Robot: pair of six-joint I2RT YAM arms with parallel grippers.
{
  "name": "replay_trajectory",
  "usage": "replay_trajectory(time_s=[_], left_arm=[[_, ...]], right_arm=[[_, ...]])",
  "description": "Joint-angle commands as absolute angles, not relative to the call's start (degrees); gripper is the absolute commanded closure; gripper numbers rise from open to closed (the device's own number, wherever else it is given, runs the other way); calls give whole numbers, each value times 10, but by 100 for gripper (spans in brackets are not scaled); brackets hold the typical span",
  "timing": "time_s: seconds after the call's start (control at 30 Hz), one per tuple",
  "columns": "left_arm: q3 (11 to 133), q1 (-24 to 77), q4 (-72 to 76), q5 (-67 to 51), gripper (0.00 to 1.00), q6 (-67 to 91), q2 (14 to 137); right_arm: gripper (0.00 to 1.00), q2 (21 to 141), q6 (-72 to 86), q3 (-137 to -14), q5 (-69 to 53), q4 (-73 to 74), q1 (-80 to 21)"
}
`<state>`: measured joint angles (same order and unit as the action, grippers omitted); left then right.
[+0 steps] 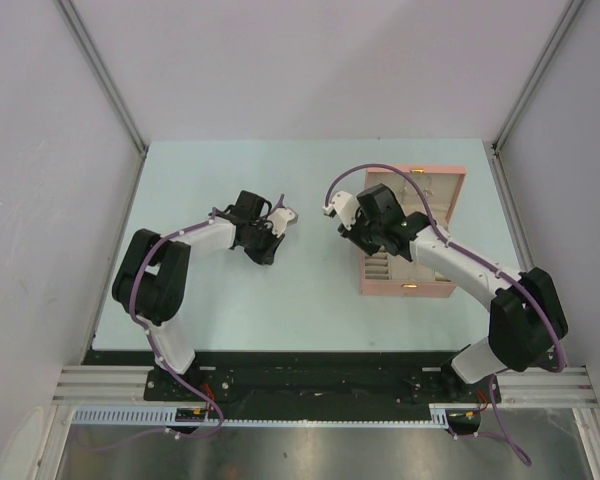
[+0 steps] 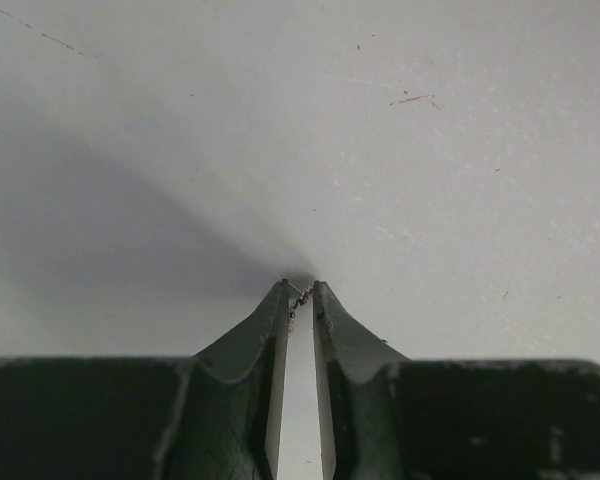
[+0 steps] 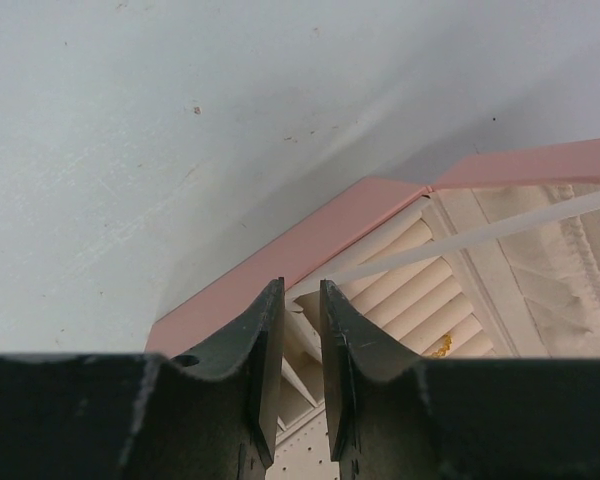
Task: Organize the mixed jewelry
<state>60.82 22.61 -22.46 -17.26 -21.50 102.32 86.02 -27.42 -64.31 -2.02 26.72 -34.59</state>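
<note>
Left gripper [image 2: 300,287] is poised to pinch tiny silvery chain [image 2: 297,297] w/ tips only.
We are fearing a slip; right gripper [image 3: 300,287], slightly apart & empty, over pink rectangular box [image 3: 310,235].

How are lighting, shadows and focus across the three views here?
Top view: even, soft light, sharp, no glare. Left wrist view: the left gripper throws a broad soft shadow over the table. Right wrist view: the pink box is sharp, a soft shadow beside it.
</note>
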Motion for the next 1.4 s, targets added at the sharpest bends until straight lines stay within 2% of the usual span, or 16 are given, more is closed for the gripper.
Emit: replay_trajectory(time_s=[0.0, 0.33, 0.7, 0.9, 1.03, 1.13, 1.37], left_arm=[[608, 231, -235, -191, 80, -230, 1032], [587, 231, -236, -173, 73, -238, 1007], [577, 232, -235, -156, 75, -246, 1005], [574, 231, -232, -153, 82, -251, 1014], [578, 230, -239, -178, 99, -251, 1019], [588, 230, -257, -209, 100, -247, 1014], [678, 231, -355, -381, 100, -211, 997]], right_arm=[[75, 838, -269, -647, -24, 272, -340], [75, 833, -270, -644, -22, 272, -338], [75, 826, -270, -642, -23, 272, -337], [75, 824, -269, -639, -22, 272, -335], [75, 824, -268, -635, -23, 271, -334], [75, 823, -267, -635, -23, 272, -331], [76, 796, -249, -635, -73, 266, -280]])
